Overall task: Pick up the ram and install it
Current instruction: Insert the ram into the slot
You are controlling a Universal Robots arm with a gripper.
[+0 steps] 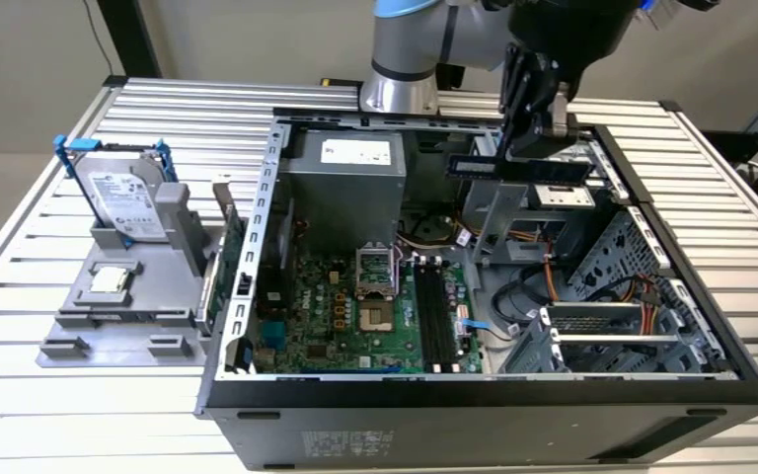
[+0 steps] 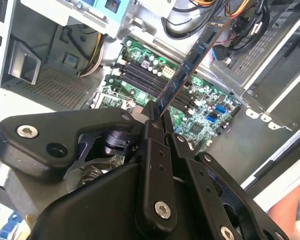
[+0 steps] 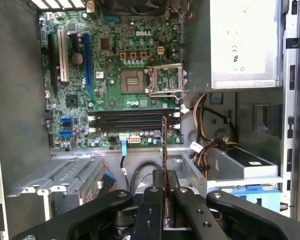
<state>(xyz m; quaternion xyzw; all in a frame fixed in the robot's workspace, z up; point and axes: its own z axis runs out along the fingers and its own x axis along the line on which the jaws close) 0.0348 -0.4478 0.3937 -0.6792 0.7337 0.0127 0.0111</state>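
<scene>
My gripper (image 1: pixel 539 138) is shut on the ram (image 1: pixel 521 168), a long dark bluish stick held level above the open computer case (image 1: pixel 241 296), over the metal drive bay toward the exterior view's right. The ram (image 2: pixel 190 62) reaches out from the closed fingers (image 2: pixel 155 125) in the second wrist view. It shows edge-on as the ram (image 3: pixel 164 145) in the first wrist view. Black memory slots (image 1: pixel 434 316) lie lower down on the green motherboard (image 1: pixel 340 326), apart from the ram. The same memory slots (image 3: pixel 132 120) show in the first wrist view.
A silver hard drive in a blue frame (image 1: pixel 129 202) and a small square chip (image 1: pixel 110 279) rest on a grey fixture (image 1: pixel 76 346) at the exterior view's left. Inside the case are the power supply (image 1: pixel 346 163), an open processor socket (image 1: pixel 376 286), cables (image 1: pixel 557 286) and a drive cage (image 1: pixel 616 336).
</scene>
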